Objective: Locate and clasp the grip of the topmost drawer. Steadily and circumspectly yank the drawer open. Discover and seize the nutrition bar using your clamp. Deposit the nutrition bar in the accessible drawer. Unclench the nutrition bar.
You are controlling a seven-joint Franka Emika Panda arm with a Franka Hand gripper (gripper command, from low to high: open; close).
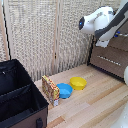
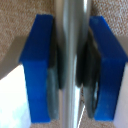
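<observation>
— Clamp (image 2: 72, 65): wide or narrow?

— Narrow. Closed on the silver bar handle (image 2: 72, 25) in the wrist view, with one of the blue fingers (image 2: 37, 65) on either side and dark inner pads (image 2: 54, 75) pressed against the metal. No gap to be seen between pad and bar.

— And behind the handle?

— Brown wood grain, taken for the front of the topmost drawer (image 2: 20, 15). Cannot tell whether pulled out or flush (too close and too blurred for that).

— Same grip visible from the exterior view?

— Hardly. Only the bulky white arm (image 1: 100, 21) up at one o'clock, reaching toward the dark brown dresser (image 1: 112, 60) at three o'clock. Fingertips lost against the wood there.

— Whereabouts of the nutrition bar (image 1: 50, 90)?

— Standing upright on the light wooden table (image 1: 95, 100), around seven o'clock in the exterior view. Well apart from dresser and arm. Just beside the blue bowl (image 1: 64, 90), at its nine o'clock, possibly touching the rim.

— Anything else close by?

— Yellow bowl (image 1: 78, 83) at two o'clock from the blue one, rims touching or nearly so. Black fabric bin (image 1: 17, 97) at nine o'clock from the packet, right next to it. Pale woven screen (image 1: 45, 35) across the back, from ten to twelve o'clock.
</observation>
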